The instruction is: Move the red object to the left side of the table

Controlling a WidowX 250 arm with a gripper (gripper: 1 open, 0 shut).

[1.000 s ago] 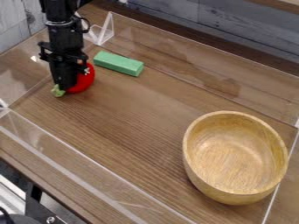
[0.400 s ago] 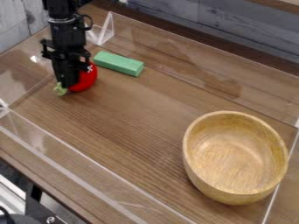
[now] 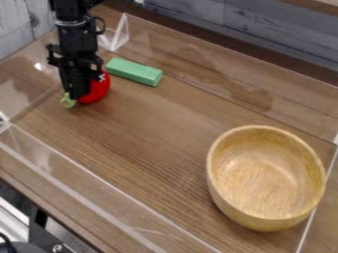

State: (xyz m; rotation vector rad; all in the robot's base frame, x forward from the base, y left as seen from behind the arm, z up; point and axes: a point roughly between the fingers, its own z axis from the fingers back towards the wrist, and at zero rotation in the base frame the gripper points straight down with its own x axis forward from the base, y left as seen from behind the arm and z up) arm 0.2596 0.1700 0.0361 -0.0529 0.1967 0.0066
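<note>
The red object [image 3: 93, 92], a small glossy red toy fruit, rests on the brown wood-grain table [image 3: 158, 138] near its far left corner. My gripper [image 3: 78, 87] points down right over it, its black fingers shut on the red object, which bulges out to the right of them. A bit of green [image 3: 66, 100] shows at the fingers' lower left. The black arm rises out of the top of the frame.
A flat green rectangular block [image 3: 133, 71] lies just right of the gripper. A large wooden bowl [image 3: 267, 176] sits at the right front. Low clear acrylic walls [image 3: 79, 203] edge the tabletop, close to the gripper on the left.
The gripper and the red object shifted very slightly to the right a second ago; since then nothing has moved.
</note>
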